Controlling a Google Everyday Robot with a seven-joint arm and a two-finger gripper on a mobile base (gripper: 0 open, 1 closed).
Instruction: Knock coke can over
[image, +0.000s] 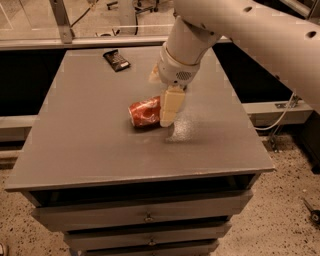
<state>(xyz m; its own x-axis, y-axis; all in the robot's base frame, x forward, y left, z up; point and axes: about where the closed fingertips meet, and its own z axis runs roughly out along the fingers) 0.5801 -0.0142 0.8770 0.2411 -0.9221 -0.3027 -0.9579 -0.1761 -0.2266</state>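
Camera view: coke can lay on its side near the middle of the desk, well apart from all four edges. Its long axis ran roughly parallel to the front edge. The can's right end was hidden behind the cream lower part of the gripper, which stood on the side nearer the front edge and overlapped it. Contact between the two looked likely but could not be confirmed. The gripper was open, not clamped on the can.

Can appearance: red-orange body with pale mottled markings and a lighter rim at the left end. Lettering was not legible.

Arm pose: large white arm entered from the upper right, beyond the desk's far right corner, and sloped up to the left, then bent down at the wrist. The rounded wrist housing sat above the can, toward the far edge, with the gripper pointing steeply down at the desk top.

Other items: small black flat object near the far left corner, well apart from the can. Drawer fronts sat below the front edge.
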